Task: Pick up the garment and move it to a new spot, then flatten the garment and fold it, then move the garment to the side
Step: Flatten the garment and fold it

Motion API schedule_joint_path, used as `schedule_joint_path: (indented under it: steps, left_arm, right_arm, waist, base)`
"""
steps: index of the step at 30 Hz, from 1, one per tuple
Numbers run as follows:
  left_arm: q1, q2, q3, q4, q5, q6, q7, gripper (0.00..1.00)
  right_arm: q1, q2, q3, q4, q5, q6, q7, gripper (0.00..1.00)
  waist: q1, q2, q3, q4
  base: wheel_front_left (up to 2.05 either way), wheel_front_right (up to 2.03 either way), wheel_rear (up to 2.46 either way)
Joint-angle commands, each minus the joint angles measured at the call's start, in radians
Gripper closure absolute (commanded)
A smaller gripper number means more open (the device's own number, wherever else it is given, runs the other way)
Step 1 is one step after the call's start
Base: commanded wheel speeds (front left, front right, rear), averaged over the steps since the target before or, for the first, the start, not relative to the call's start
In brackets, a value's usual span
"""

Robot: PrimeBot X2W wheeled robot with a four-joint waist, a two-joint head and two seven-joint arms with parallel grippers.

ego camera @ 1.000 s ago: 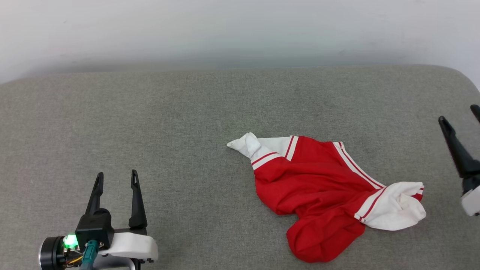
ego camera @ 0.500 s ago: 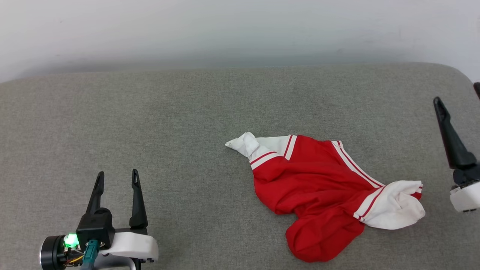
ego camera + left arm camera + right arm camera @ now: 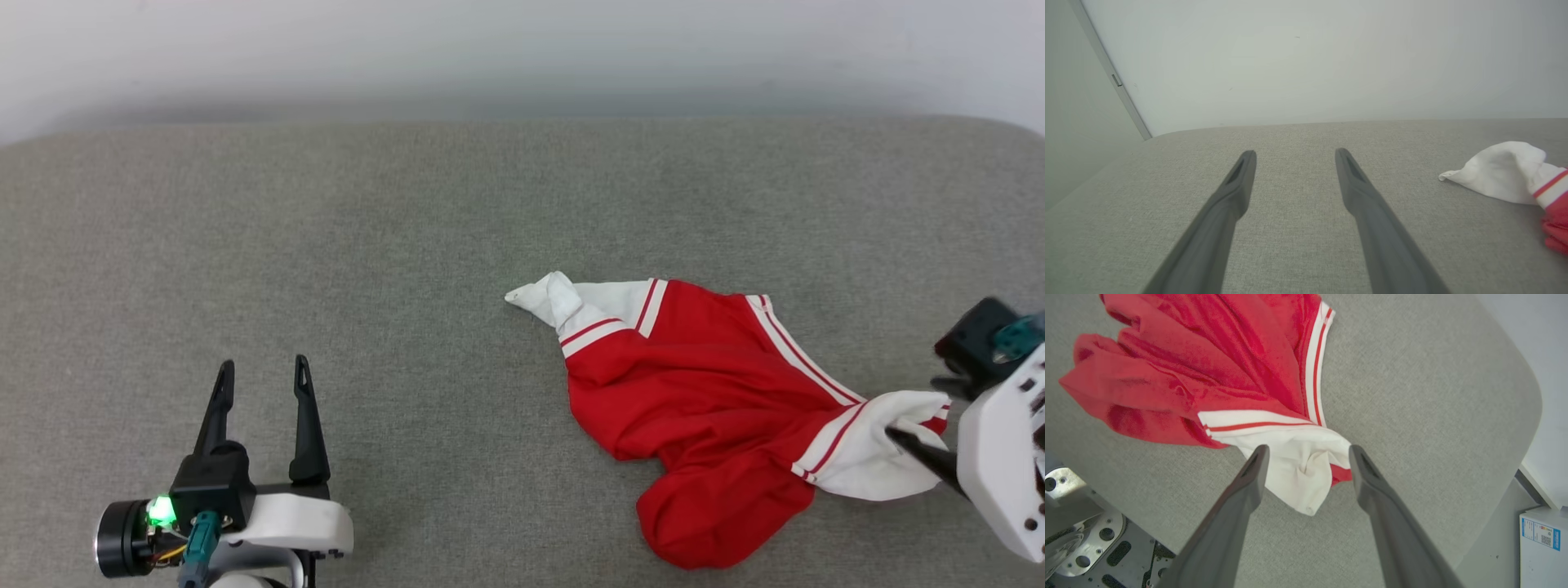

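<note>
Red shirt crumpled on grey worktop. Wide-spread right claw has white sleeve in between, not pinched. Far off, left claw spread wide, empty.

The garment lies on the surface, right of its middle, and a wall stands behind the far edge. The left pincer is at the near left, well apart from the garment. The right pincer is at the garment's right end, with a finger on either side of it.
</note>
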Motion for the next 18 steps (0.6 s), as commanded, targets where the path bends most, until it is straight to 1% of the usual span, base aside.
schedule_joint_path:
  steps: [1,4,7,13,16,18]
  left_arm:
    - [-0.020,0.000,0.000,-0.003,-0.002,0.002,-0.002,0.00]
    - [-0.031,-0.003,-0.005,-0.008,-0.003,0.003,-0.002,0.00]
    - [-0.050,-0.005,-0.014,-0.010,-0.004,0.000,-0.002,0.00]
    - [-0.079,-0.009,-0.014,-0.007,-0.005,0.000,-0.002,0.00]
    - [-0.084,-0.010,-0.010,-0.002,-0.004,0.000,-0.002,0.00]
    - [-0.084,-0.010,-0.008,0.000,-0.004,0.001,-0.002,0.00]
  right_arm:
    - [-0.022,-0.007,0.020,0.005,0.007,-0.001,0.016,0.00]
    - [-0.058,-0.011,0.106,0.044,0.035,-0.001,0.070,0.00]
    - [-0.093,0.003,0.185,0.102,0.050,-0.001,0.092,0.00]
    - [-0.144,0.029,0.315,0.217,0.063,-0.001,0.049,0.00]
    - [-0.143,0.044,0.396,0.266,0.076,-0.001,0.037,0.00]
    - [-0.151,0.048,0.432,0.287,0.089,-0.001,0.015,0.00]
  waist:
    - [0.0000,-0.0001,0.015,0.007]
    - [0.0000,-0.0001,0.046,0.018]
    - [0.0000,-0.0001,0.080,0.036]
    - [0.0000,-0.0001,0.132,0.062]
    - [0.0000,-0.0001,0.140,0.065]
    - [0.0000,-0.0001,0.139,0.064]
  base:
    - [0.00,0.00,0.00]
    - [0.00,0.00,0.00]
    - [0.00,0.00,0.00]
    - [0.00,0.00,0.00]
    - [0.00,0.00,0.00]
    - [0.00,0.00,0.00]
